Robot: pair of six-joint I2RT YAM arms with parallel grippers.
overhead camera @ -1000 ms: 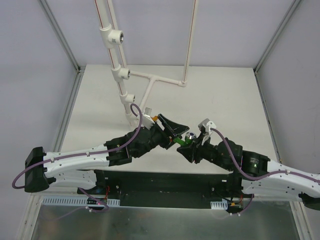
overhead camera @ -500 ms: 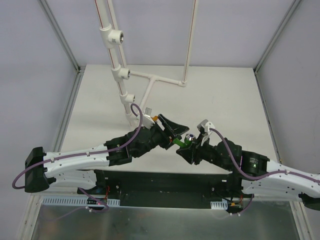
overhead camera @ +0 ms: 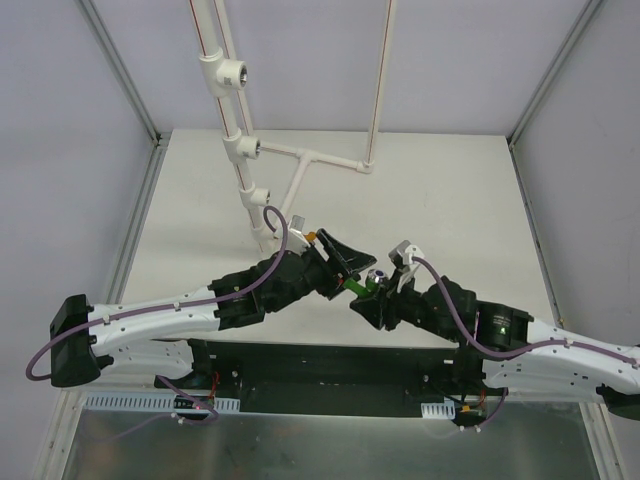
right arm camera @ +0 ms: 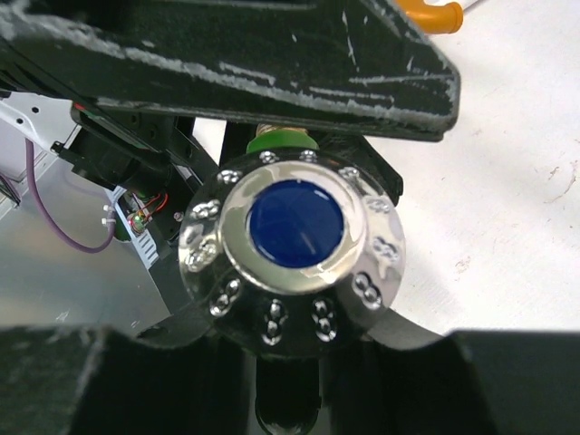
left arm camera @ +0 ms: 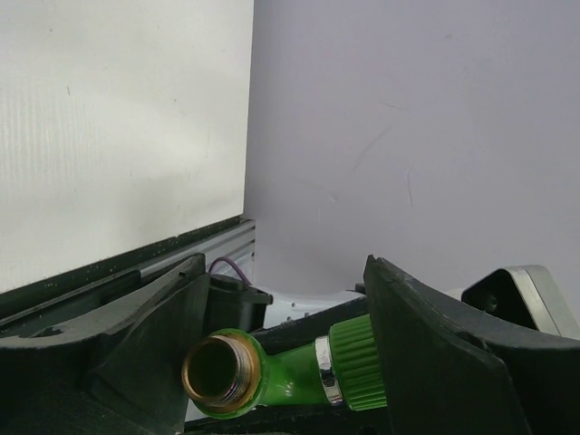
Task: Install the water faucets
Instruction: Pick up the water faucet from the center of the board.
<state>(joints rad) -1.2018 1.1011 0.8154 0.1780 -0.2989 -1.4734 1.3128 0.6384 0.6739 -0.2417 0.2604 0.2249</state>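
Observation:
The green faucet (overhead camera: 356, 284) hangs above the table's near middle between both grippers. My left gripper (overhead camera: 355, 268) is closing on it. In the left wrist view (left arm camera: 283, 265) the faucet (left arm camera: 294, 372) lies across the jaws, brass threaded end left, ribbed nut against the right finger (left arm camera: 435, 353). My right gripper (overhead camera: 369, 297) is shut on the faucet just below its shiny silver handle (right arm camera: 294, 240) with its blue cap. The orange faucet (right arm camera: 435, 11) shows behind the left gripper, also just visible in the top view (overhead camera: 312, 237).
A white pipe frame stands at the table's back left with three tee fittings (overhead camera: 228, 72), (overhead camera: 243, 148), (overhead camera: 257, 193) and a side branch (overhead camera: 320, 158). Grey walls enclose the table (overhead camera: 450, 200).
My right arm has moved slightly down and left, its gripper still shut on the faucet just below its silver handle. The left arm and the green faucet have barely moved.

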